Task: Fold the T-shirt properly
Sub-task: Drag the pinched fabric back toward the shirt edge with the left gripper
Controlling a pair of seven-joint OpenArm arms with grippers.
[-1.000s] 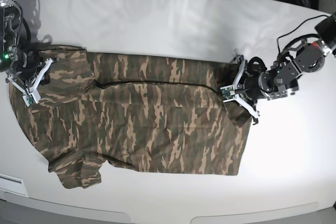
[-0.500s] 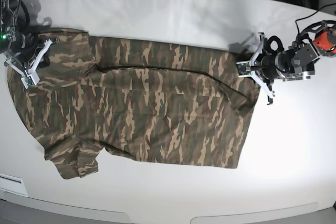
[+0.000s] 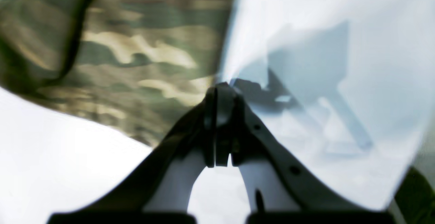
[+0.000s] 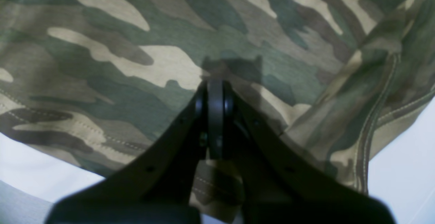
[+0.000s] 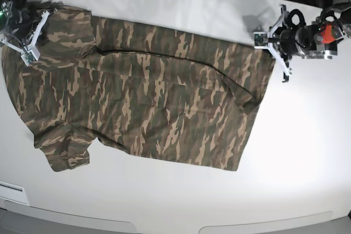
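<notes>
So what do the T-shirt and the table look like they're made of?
T-shirt: soft knit cloth, likely cotton or a blend, matte camouflage print; it drapes and creases, with stitched hems visible in the right wrist view. Table: hard, smooth white top, perhaps laminate or painted board; it shows soft glare and faint shadows.

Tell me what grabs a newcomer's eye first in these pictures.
The large woodland-camouflage cloth T-shirt dominates, spread nearly flat across the middle of the white table, one short sleeve bunched at the near left corner in the base view. At its two far corners sit the white-framed claws: the right claw over the cloth at that view's left, the left claw at the right edge, both shut.
</notes>
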